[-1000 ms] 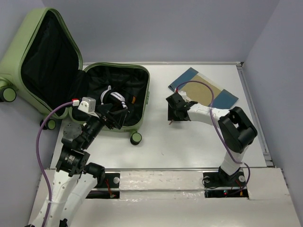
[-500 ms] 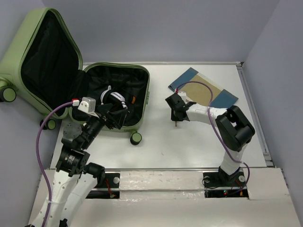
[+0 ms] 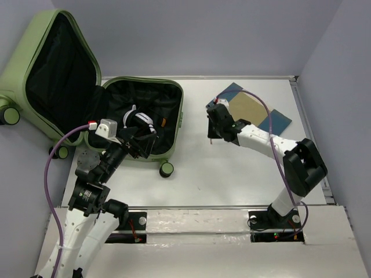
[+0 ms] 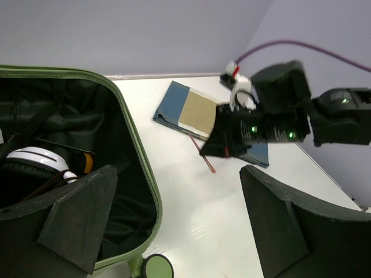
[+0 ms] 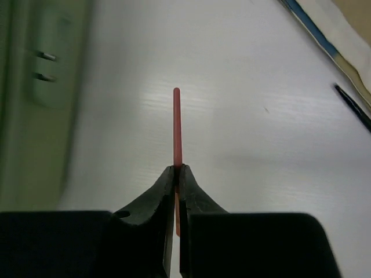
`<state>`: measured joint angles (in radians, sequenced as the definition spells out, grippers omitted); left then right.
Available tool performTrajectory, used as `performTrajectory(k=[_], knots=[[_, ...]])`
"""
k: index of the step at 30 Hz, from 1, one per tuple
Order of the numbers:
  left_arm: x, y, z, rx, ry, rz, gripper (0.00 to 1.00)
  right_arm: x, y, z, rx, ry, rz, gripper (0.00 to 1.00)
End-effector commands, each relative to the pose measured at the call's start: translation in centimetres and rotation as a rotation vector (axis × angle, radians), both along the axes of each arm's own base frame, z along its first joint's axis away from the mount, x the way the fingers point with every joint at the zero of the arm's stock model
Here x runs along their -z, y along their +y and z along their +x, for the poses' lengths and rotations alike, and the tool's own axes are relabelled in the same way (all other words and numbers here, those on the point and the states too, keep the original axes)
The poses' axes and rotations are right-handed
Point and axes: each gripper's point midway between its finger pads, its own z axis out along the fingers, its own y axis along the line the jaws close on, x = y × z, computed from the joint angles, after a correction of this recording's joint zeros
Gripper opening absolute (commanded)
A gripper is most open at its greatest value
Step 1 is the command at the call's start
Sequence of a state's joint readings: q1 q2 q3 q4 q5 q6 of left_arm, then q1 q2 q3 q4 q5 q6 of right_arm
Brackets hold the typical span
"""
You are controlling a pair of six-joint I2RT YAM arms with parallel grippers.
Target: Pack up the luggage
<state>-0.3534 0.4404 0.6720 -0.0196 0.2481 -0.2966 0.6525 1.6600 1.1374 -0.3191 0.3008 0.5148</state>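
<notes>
Red stick is pinched in the right claw; luggage lies toward the table's left edge, by the spread left claw.

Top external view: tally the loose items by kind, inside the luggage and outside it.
Headphones: 1, inside the luggage
Black-and-orange item: 1, inside the luggage
Blue-and-tan book: 1, on the table
Thin red stick: 1, pinched in the right gripper
Total: 4
</notes>
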Motion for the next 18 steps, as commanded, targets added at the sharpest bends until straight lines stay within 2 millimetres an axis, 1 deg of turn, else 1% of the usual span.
performTrajectory(k=[1,2,3,4,5,6,7,8,9,10,11,12,13,15,16,17,18], knots=[[-3.0,0.0,-0.8,0.016,-0.088,-0.026,0.99,-14.2,9.1,3.6,-0.231,-0.276,0.291,0.07],[-2.9,0.0,-0.8,0.016,-0.087,-0.024,0.99,-15.6,10.8,3.7,-0.271,-0.289,0.325,0.07],[-3.0,0.0,-0.8,0.013,-0.088,-0.026,0.99,-15.3,12.3,4.5,-0.296,-0.274,0.342,0.07],[-2.9,0.0,-0.7,0.013,-0.087,-0.024,0.99,-16.4,14.5,4.1,-0.358,-0.268,0.389,0.07],[-3.0,0.0,-0.8,0.013,-0.089,-0.024,0.99,-20.1,16.5,4.4,-0.404,-0.322,0.455,0.07],[-2.9,0.1,-0.7,0.011,-0.086,-0.023,0.99,-18.1,18.4,4.9,-0.442,-0.262,0.471,0.31],[-3.0,0.1,-0.7,0.010,-0.087,-0.024,0.99,-18.2,19.3,5.4,-0.455,-0.254,0.483,0.46],[-3.0,0.1,-0.8,0.010,-0.090,-0.025,0.99,-18.1,20.1,6.2,-0.453,-0.234,0.472,0.58],[-3.0,0.1,-0.7,0.009,-0.088,-0.023,0.99,-17.8,19.8,6.6,-0.443,-0.231,0.437,0.68],[-3.0,0.1,-0.8,0.011,-0.089,-0.023,0.99,-17.8,18.9,7.4,-0.395,-0.253,0.391,0.68],[-3.0,0.1,-0.8,0.012,-0.089,-0.023,0.99,-15.7,16.7,8.4,-0.346,-0.228,0.343,0.68],[-3.2,0.1,-1.0,0.014,-0.095,-0.026,0.99,-16.5,14.9,8.5,-0.318,-0.238,0.344,0.67],[-3.3,0.0,-1.1,0.017,-0.099,-0.027,0.99,-16.0,13.1,8.8,-0.287,-0.226,0.336,0.65],[-3.5,0.0,-1.3,0.023,-0.107,-0.027,0.99,-14.4,9.4,8.9,-0.235,-0.201,0.301,0.57],[-3.5,0.0,-1.5,0.023,-0.109,-0.029,0.99,-12.2,4.5,9.0,-0.150,-0.181,0.224,0.49],[-3.6,0.0,-1.6,0.024,-0.113,-0.030,0.99,-10.9,2.1,8.9,-0.113,-0.163,0.188,0.43],[-3.7,-0.1,-1.7,0.030,-0.114,-0.031,0.99,-9.4,-2.0,9.3,-0.053,-0.142,0.143,0.31]])
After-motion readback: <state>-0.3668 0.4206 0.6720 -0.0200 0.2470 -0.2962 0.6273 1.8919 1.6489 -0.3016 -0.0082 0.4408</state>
